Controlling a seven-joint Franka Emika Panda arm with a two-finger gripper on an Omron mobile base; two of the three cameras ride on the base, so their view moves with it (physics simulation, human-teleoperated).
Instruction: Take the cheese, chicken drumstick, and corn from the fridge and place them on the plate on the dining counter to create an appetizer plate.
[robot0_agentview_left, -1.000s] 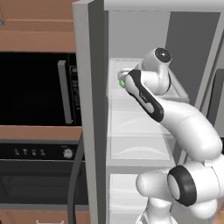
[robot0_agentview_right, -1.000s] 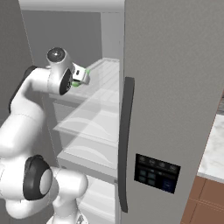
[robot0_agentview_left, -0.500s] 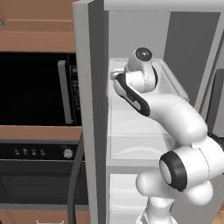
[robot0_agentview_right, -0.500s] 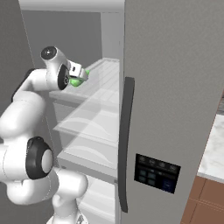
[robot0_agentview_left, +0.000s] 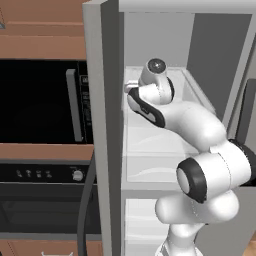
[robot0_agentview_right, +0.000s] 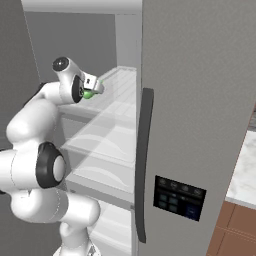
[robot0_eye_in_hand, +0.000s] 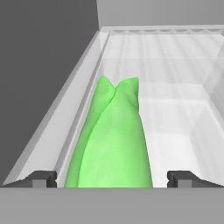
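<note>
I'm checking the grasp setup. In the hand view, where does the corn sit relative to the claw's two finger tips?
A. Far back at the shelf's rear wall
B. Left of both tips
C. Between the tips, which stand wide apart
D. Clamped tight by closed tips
C: the corn rises between the tips of the open claw, with a gap on each side.

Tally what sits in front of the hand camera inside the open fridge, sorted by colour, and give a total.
Green: 1, the glossy green corn cob in its husk, lying on the clear glass shelf between the open pincer's fingertips.
Dark: 2, the pincer's fingertips.
Total: 3
</note>
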